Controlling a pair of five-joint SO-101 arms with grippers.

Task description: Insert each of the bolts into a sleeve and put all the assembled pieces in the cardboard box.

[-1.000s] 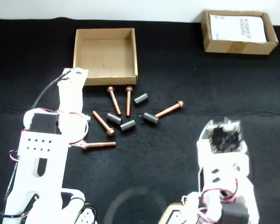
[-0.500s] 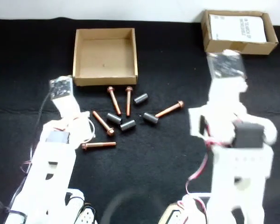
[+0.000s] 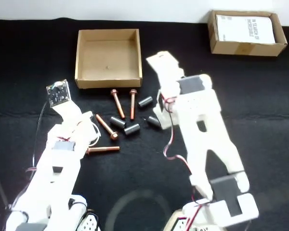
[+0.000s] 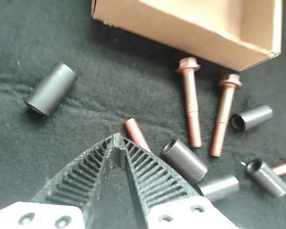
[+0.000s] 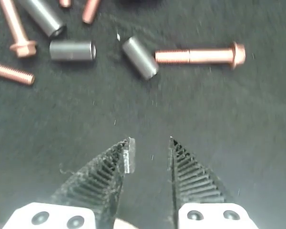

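The left fingers [image 4: 150, 179] are pressed together, empty, tips by a bolt's [image 4: 136, 134] threaded end. The right fingers [image 5: 102, 179] stand apart, empty, over the table [image 5: 229, 119] near a sleeve [image 5: 139, 57] in front of the cardboard box [image 3: 108, 83].

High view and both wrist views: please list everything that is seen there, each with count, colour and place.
bolts: five, copper, loose on the cloth in front of the cardboard box; one lies with its threaded end toward a sleeve, ahead of the right claw.
sleeves: five, dark grey; four among the bolts, one apart from them near the box's front wall.
cardboard box: one, brown, open, far side of the table; no bolt or sleeve inside.
second box: one, brown, far right corner, holding white paper.
cloth: one, black, covering the table.
left claw: black fingers, shut, above a bolt's threaded end.
right claw: black fingers, open, above bare cloth.
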